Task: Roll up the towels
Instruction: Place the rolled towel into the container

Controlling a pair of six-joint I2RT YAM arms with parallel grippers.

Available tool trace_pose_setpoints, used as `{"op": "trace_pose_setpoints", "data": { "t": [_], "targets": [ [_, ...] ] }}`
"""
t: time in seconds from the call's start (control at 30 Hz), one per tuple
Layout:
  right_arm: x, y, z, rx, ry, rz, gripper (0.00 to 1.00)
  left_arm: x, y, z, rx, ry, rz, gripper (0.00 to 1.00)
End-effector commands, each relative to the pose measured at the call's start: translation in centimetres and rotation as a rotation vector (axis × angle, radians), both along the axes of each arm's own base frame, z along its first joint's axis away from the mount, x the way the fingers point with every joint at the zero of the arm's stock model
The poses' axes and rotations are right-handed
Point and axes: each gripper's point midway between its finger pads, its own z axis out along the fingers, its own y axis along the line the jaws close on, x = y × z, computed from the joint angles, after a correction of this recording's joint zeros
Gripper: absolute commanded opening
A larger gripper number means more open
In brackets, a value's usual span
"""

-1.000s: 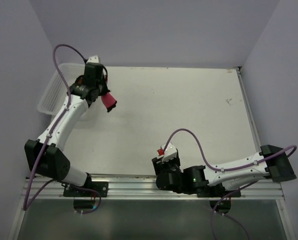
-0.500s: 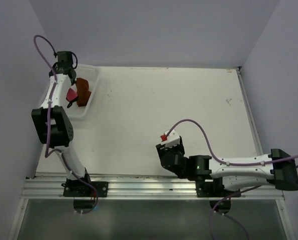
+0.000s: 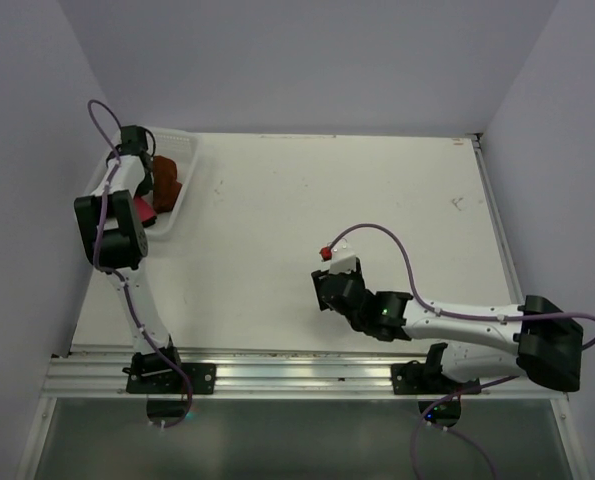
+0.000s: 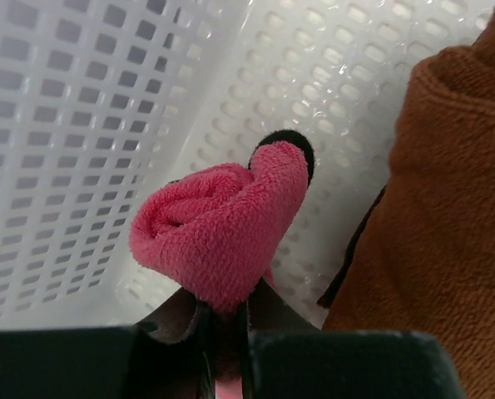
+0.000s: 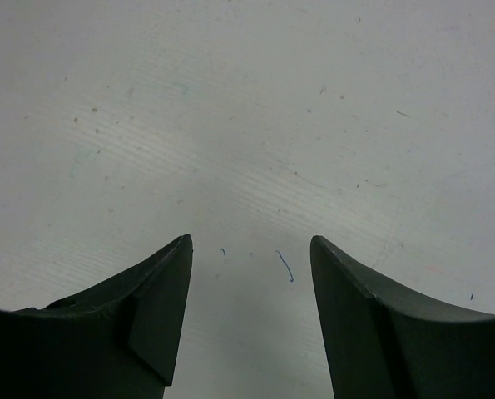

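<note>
Lowered into the basket [image 4: 81, 125], left gripper [image 4: 222, 332] clamps the rolled pink towel [image 4: 222, 224]; right gripper [image 5: 251, 249] hovers spread.

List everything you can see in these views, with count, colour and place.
pink towel: one, bright pink with dark edging, rolled, inside the basket, pinched by the left hand
brown towel: one, rust-brown and fuzzy, in the basket beside the pink towel
basket: one, white plastic mesh, far left corner of the table
table: one, white, under both arms
rail: one, silver, along the near table edge
cables: two, purple, one on each arm
left hand: one, black, shut on the pink towel, in the basket
right hand: one, black, open, over the table, holding nothing
</note>
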Motion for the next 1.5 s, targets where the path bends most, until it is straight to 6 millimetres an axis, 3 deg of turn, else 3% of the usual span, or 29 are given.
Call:
{"op": "trace_pose_setpoints", "data": {
  "t": [0.0,0.13,0.2,0.33,0.37,0.53,0.57,0.73,0.97,1.33,1.43,1.47],
  "targets": [
    [0.5,1.3,0.3,0.057,0.023,0.015,0.62,3.3,-0.1,0.7,-0.007,-0.101,-0.061,0.00],
    [0.7,1.4,-0.2,0.059,0.046,0.010,0.62,3.0,-0.2,-1.0,-0.017,-0.097,-0.058,0.00],
    [0.8,1.5,-0.5,0.056,0.055,0.011,0.62,3.2,-0.3,-0.7,-0.024,-0.138,-0.056,0.11],
    [0.8,1.8,-0.9,0.057,0.070,0.016,0.62,2.5,-0.5,-1.4,-0.051,-0.151,-0.039,0.17],
    [0.8,1.7,-1.0,0.054,0.071,0.016,0.62,2.5,-0.3,-1.6,-0.057,-0.158,-0.033,0.25],
    [0.9,1.6,-1.2,0.035,0.072,0.013,0.62,2.1,0.0,-2.6,-0.093,-0.157,-0.009,0.41],
    [0.9,1.6,-1.1,0.037,0.069,0.011,0.62,2.0,0.0,-2.6,-0.095,-0.159,-0.006,0.50],
    [1.0,1.2,-0.9,0.018,0.067,0.004,0.62,2.0,-0.1,-1.7,-0.112,-0.174,0.015,0.64],
    [1.0,1.0,0.1,0.020,0.056,0.004,0.61,1.6,0.4,1.4,-0.094,-0.214,0.074,0.77],
    [1.4,1.2,2.0,0.012,0.036,0.007,0.61,1.4,0.8,6.8,-0.059,-0.314,0.108,0.80],
    [1.5,1.3,2.7,0.007,0.029,0.017,0.62,1.9,0.4,10.1,-0.073,-0.410,0.087,0.81],
    [1.3,1.4,2.8,0.007,0.035,0.027,0.63,2.1,0.1,12.6,-0.073,-0.476,0.072,0.82]
  ]
}}
